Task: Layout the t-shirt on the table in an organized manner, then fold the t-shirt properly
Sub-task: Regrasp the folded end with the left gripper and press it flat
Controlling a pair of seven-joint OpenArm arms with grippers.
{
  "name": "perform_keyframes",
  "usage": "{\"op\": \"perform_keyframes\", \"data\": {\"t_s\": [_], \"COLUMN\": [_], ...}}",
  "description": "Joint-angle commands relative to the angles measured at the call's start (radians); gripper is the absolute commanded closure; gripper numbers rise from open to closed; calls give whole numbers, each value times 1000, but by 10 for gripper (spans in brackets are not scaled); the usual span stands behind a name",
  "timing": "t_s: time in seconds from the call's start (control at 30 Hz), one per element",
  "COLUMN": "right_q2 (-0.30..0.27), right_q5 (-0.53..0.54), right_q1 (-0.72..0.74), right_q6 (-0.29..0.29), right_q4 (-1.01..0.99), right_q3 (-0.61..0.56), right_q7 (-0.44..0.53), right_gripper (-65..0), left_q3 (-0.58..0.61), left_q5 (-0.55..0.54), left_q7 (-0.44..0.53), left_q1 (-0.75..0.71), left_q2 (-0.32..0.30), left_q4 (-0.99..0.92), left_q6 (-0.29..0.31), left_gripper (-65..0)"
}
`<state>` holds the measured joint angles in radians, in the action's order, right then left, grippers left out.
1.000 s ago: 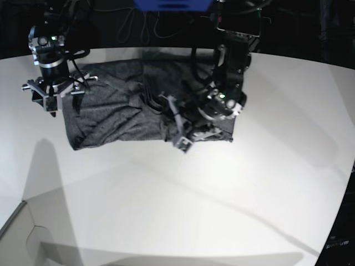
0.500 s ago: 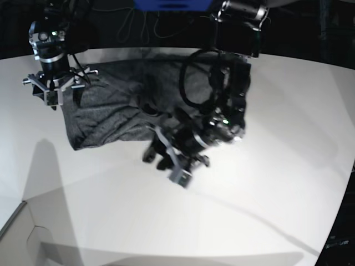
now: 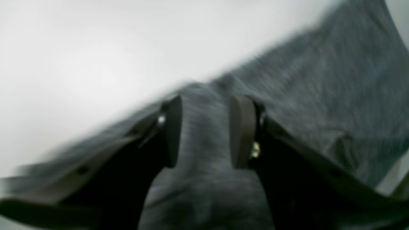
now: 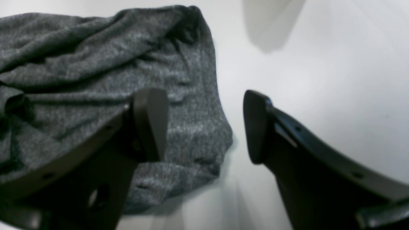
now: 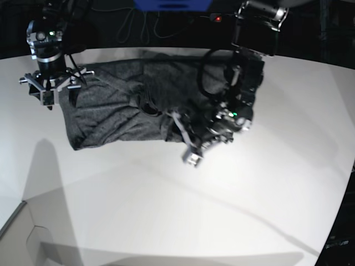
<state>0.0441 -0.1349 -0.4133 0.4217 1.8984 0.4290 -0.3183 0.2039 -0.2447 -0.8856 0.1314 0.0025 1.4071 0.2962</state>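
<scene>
The dark heather-grey t-shirt (image 5: 111,111) lies crumpled across the far part of the white table (image 5: 166,210). My left gripper (image 5: 188,147) is at the shirt's front edge, right of centre. In the blurred left wrist view the gripper (image 3: 204,131) is part open over a bunched fold of the t-shirt (image 3: 319,80). My right gripper (image 5: 50,97) hovers at the shirt's far left corner. In the right wrist view it (image 4: 204,124) is open and empty. One finger (image 4: 150,124) is over the t-shirt (image 4: 96,64), the other over bare table (image 4: 319,64).
A pale grey panel (image 5: 22,238) sits at the table's front left corner. The table's curved edge (image 5: 346,183) runs down the right side. Dark cables and a blue object (image 5: 172,4) lie behind the table.
The left gripper swung out over the table in front of the shirt, then came back to the shirt's front edge. The right gripper shifted slightly back and left.
</scene>
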Motion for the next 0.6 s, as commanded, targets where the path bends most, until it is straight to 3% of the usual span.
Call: {"op": "perform_keyframes", "data": {"t_s": [0.0,0.13,0.2,0.33,0.47,0.57], "right_q2": [-8,-8,-8,-8,-10,-8], "right_q5": [7,7,7,7,7,7], "right_q1": [3,3,0,-22,-32,-28], "right_q6": [-2,-2,-2,-2,-2,-2], "right_q4": [20,20,20,20,20,19], "right_q3": [1,6,6,6,8,44], "right_q7": [26,26,26,32,28,31], "right_gripper": [-378,-378,-378,-378,-380,-381], "left_q3": [30,116,113,113,113,111], "left_q5": [-9,-11,-11,-12,-14,-72], "left_q7": [10,29,95,210,265,337], "left_q1": [26,76,80,78,64,46], "left_q2": [6,49,80,112,126,126], "left_q4": [-16,-153,-173,-151,-70,-33], "left_q6": [2,2,1,-1,4,5], "left_gripper": [-235,-235,-235,-235,-236,-238]}}
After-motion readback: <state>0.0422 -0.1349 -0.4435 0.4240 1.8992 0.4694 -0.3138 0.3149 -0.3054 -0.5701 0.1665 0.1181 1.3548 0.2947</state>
